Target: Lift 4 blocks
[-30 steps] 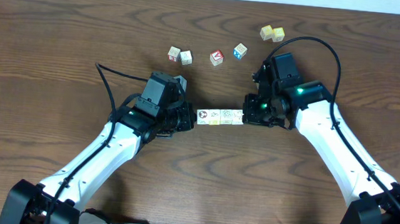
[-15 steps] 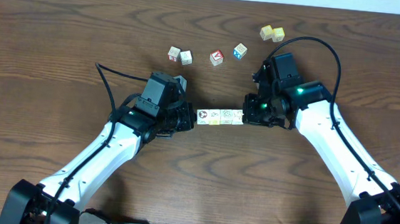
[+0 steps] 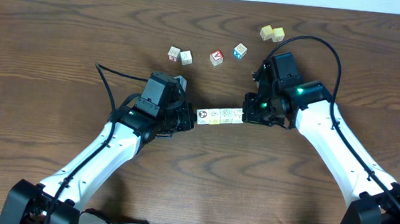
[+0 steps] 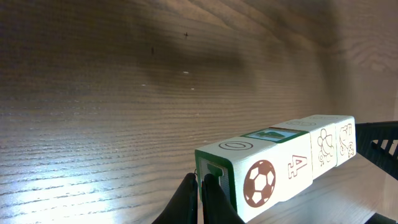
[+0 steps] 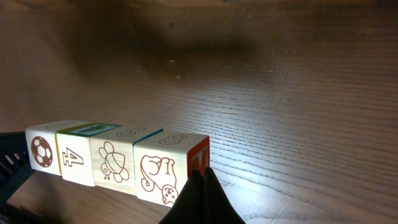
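Now: left jaws closed, tips pressed on soccer-ball end of blocks (image 3: 220, 116); four in row, squeezed between both jaws; right jaws closed, pushing opposite end. Clamp made; lift off bench (image 3: 48, 43) already done.

Blocks (image 3: 220, 116): you have four white cubes in one straight row, face to face, touching. Row sits just below centre of overhead frame, right end slightly higher in frame. Brown side prints, left to right in right wrist view: football, 4, insect, animal. One top green-framed.
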Motion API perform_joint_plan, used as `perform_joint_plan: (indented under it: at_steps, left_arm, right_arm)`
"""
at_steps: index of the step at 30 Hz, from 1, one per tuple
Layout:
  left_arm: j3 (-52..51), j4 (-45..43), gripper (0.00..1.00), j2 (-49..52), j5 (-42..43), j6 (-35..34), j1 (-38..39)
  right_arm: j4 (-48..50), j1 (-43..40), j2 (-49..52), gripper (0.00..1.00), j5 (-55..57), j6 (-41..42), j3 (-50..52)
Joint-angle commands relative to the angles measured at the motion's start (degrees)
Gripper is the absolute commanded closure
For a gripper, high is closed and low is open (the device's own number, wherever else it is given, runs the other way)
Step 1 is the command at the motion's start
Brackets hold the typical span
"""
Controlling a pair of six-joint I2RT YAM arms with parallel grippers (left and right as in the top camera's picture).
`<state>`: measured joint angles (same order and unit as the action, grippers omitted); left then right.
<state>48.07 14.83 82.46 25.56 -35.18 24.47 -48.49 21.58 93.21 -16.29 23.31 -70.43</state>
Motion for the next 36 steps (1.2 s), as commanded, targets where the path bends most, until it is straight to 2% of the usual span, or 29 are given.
perform_joint_plan:
  at_steps: [1, 36]
  left_arm:
    - [1.36, -1.6, 0.93, -1.29, 7.89, -0.76, 1.4]
    - [1.36, -1.84, 0.93, -1.25, 7.21, -2.03, 1.4]
  right_arm:
    - [0.92, 2.84, -0.72, 0.99, -9.68, 0.87, -1.07]
    - [0.79, 2.86, -0.09, 0.99, -11.21, 0.87, -0.87]
